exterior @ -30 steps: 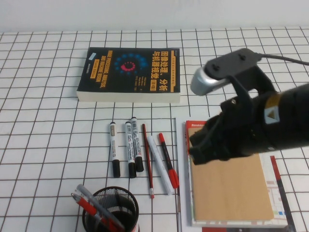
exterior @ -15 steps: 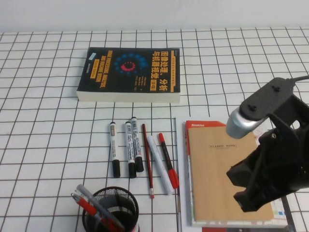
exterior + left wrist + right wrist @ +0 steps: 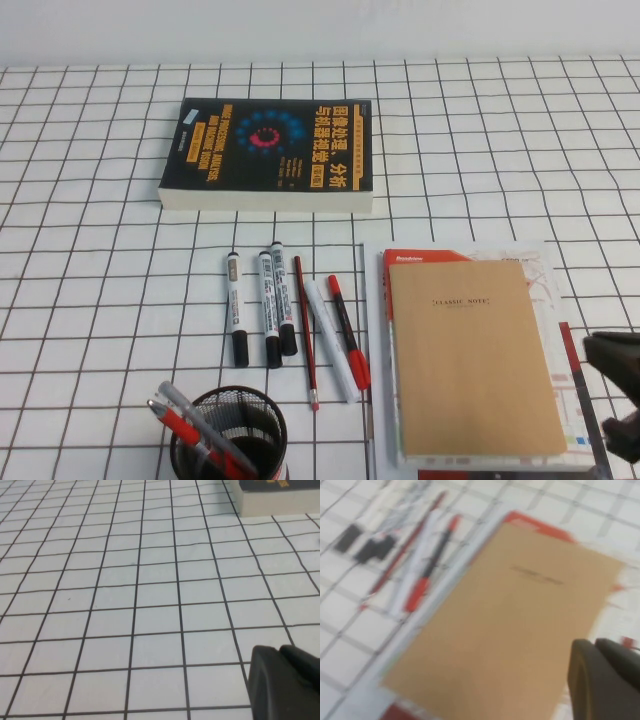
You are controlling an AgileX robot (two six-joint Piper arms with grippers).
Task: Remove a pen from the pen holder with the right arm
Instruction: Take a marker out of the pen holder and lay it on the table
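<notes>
Gridded tabletop (image 3: 100, 300), pen holder (image 3: 256, 424), pens (image 3: 330, 340) beside notebook (image 3: 465, 360), right claw (image 3: 614, 396) closed by it, left claw (image 3: 286, 685) over grid

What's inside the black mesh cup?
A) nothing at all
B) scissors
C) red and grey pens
C: red and grey pens stick out of the pen holder at the table's near edge. The right gripper sits low at the right edge beside the notebook, jaws shut. The left gripper hangs over the checked table.
</notes>
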